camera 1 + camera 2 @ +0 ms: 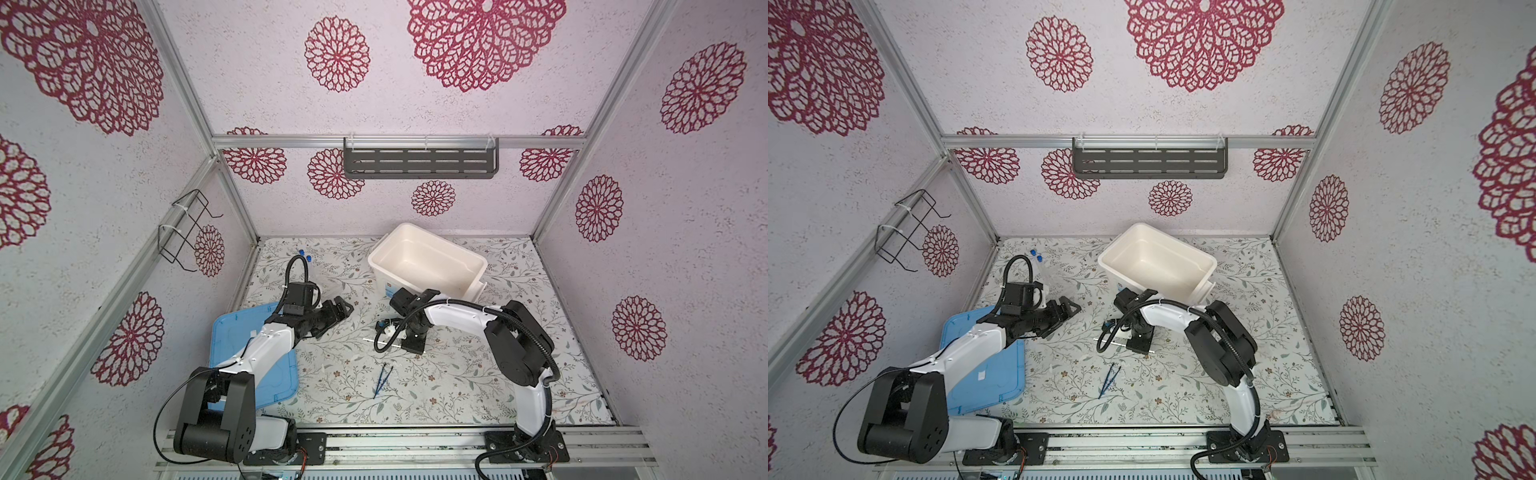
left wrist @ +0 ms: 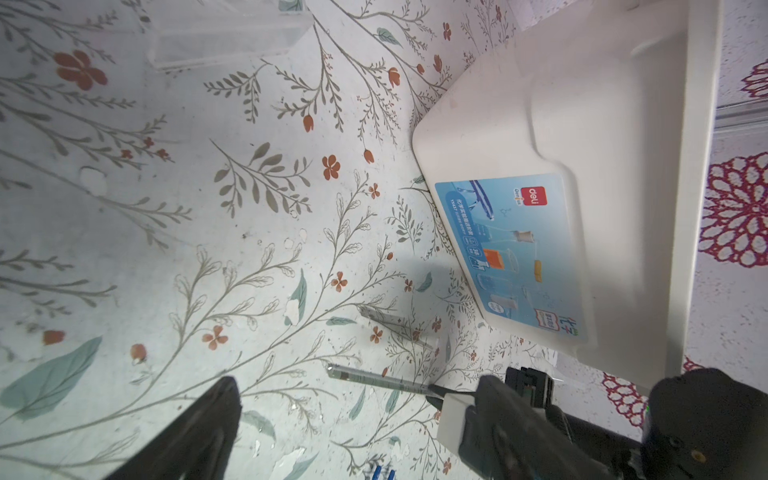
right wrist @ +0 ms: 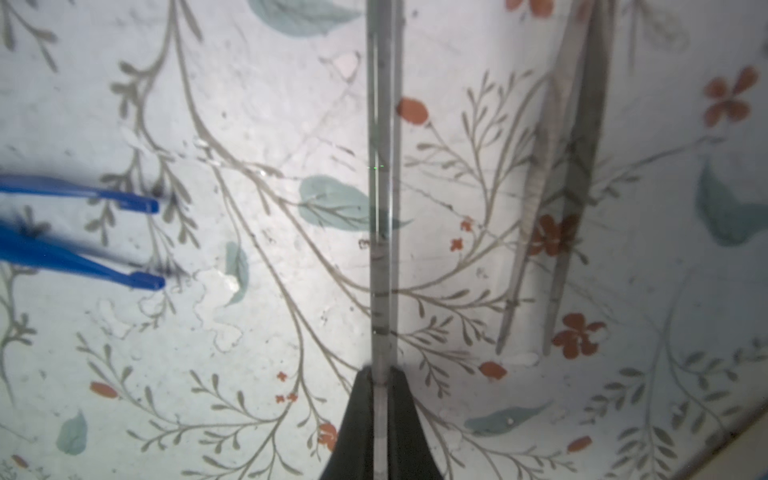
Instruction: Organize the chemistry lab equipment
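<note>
My right gripper (image 3: 381,374) is shut on a thin pale rod (image 3: 382,166) that lies low over the floral table; in both top views the rod (image 1: 368,340) sticks out to the left of that gripper (image 1: 415,347). Dark blue tweezers (image 1: 383,380) lie nearer the front, and their tips (image 3: 141,245) show beside the rod. A silvery tool (image 3: 557,208) lies on the rod's other side. My left gripper (image 1: 343,309) hangs open and empty left of the middle. Two blue-capped tubes (image 1: 305,255) stand at the back left. A clear vessel (image 2: 224,37) stands on the table.
A big white tub (image 1: 428,262) stands at the back, just behind the right gripper. A flat light-blue lid (image 1: 253,365) lies at the front left under the left arm. A dark shelf (image 1: 419,162) and a wire rack (image 1: 187,232) hang on the walls.
</note>
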